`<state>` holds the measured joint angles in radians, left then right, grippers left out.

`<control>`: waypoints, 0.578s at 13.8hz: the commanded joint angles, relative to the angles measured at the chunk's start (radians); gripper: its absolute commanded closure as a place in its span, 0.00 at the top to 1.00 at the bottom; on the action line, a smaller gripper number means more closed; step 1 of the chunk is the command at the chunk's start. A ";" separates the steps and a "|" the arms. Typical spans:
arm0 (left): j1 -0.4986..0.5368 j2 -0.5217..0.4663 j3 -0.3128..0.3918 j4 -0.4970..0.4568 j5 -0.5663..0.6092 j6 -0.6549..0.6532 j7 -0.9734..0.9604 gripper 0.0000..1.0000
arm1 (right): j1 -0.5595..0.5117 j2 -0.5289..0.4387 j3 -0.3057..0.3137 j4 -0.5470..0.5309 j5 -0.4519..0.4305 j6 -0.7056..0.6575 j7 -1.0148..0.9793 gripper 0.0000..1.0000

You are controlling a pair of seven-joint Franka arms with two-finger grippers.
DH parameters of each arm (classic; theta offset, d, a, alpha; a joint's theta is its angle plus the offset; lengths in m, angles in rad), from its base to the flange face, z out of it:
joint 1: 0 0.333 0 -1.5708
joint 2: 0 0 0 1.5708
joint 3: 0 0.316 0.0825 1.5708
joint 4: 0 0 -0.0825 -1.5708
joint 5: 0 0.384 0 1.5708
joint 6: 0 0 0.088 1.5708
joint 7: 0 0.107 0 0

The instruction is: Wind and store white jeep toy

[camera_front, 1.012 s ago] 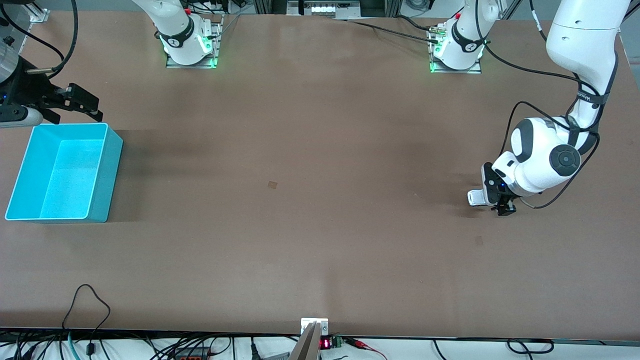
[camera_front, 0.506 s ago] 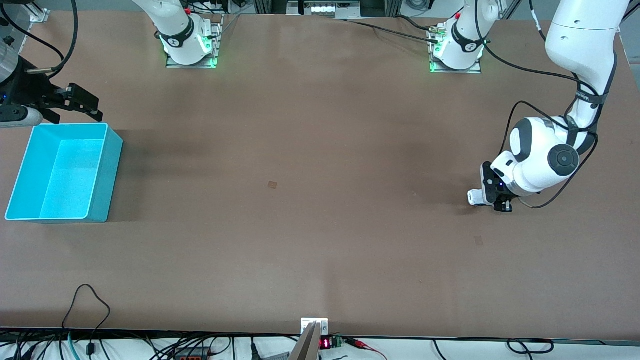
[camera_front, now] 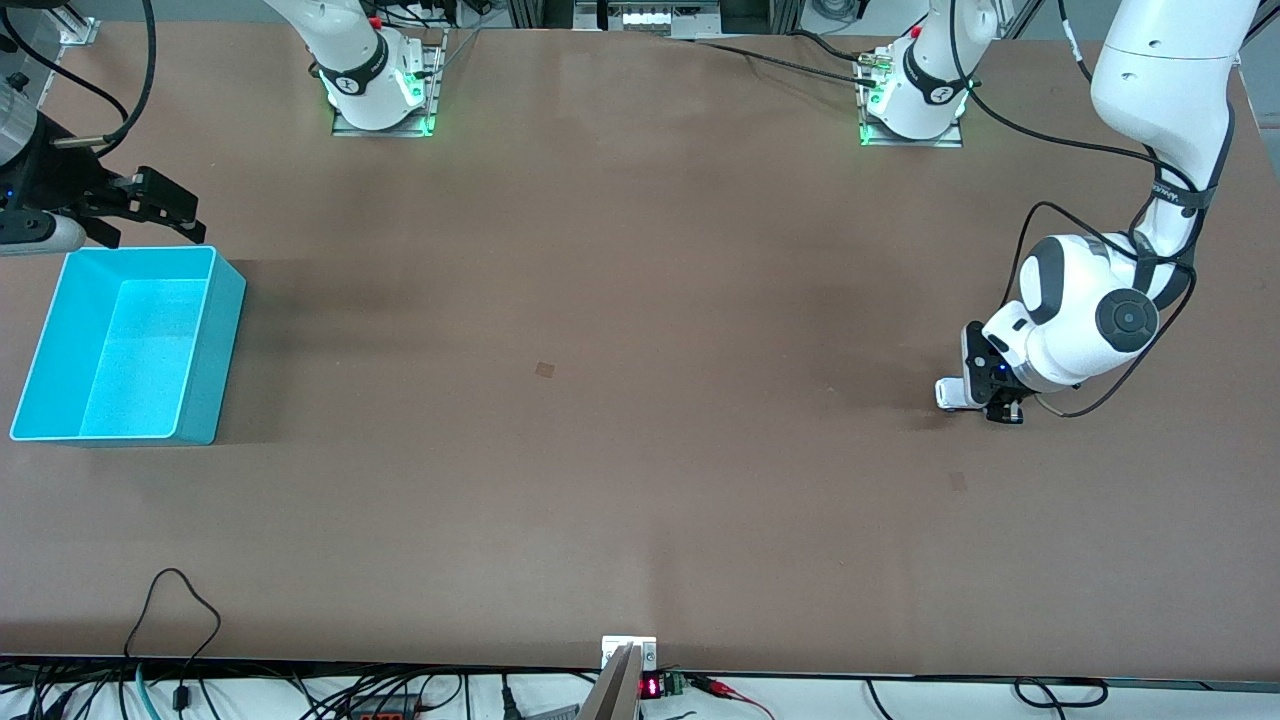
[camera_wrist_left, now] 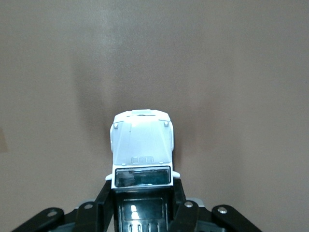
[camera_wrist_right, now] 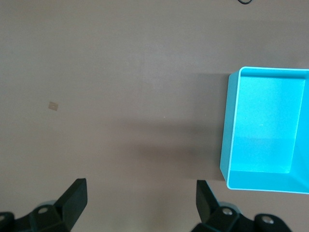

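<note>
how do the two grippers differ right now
The left gripper is shut on the white jeep toy, low at the table toward the left arm's end; the right gripper is open and holds nothing. The right gripper hangs beside the cyan bin at the right arm's end, where that arm waits. Both have black fingers.
</note>
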<state>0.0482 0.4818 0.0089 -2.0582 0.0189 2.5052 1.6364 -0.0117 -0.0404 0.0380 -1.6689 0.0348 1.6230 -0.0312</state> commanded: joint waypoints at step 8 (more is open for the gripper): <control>0.153 0.081 0.006 0.035 -0.004 -0.017 0.236 0.24 | -0.005 -0.021 0.005 -0.015 0.005 -0.006 0.007 1.00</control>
<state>0.1585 0.4929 0.0154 -2.0409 0.0189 2.5036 1.7988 -0.0117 -0.0404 0.0380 -1.6689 0.0348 1.6229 -0.0312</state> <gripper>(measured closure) 0.493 0.000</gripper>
